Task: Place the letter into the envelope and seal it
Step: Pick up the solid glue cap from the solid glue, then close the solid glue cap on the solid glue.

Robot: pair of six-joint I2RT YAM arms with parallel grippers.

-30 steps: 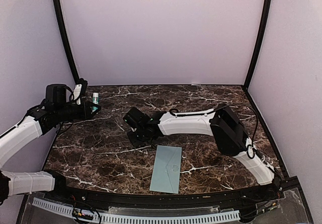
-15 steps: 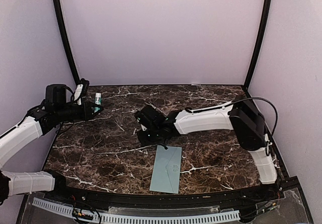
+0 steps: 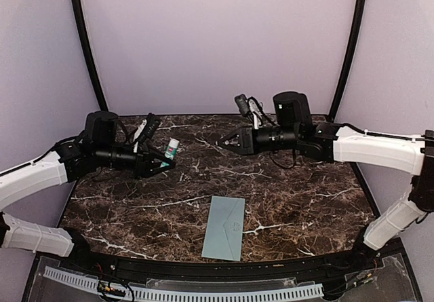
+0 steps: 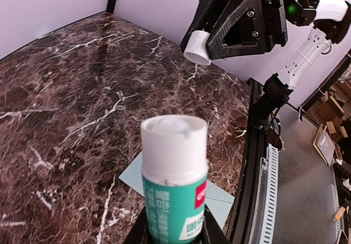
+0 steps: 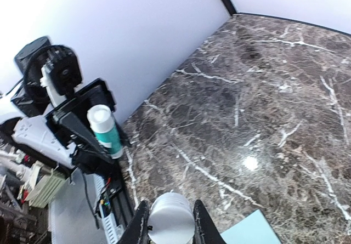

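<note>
Now, up from the envelope (image 3: 226, 227), my right gripper (image 3: 228, 141) pinches the cap (image 4: 197, 47) — left gripper (image 3: 164, 165) clamps the uncapped glue stick (image 4: 174, 181) — recapping next.

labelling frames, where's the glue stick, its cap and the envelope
glue stick (image 4: 173, 205): left wrist view, green label
cap (image 5: 171, 220): right wrist view, round end
envelope (image 3: 224, 229): top view, centre of its face

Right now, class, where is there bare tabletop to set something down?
Bare table lies right of the envelope and left of it near the rail. Crowded: mid-air at the back, where the left gripper holds the glue stick and the right gripper its cap.
</note>
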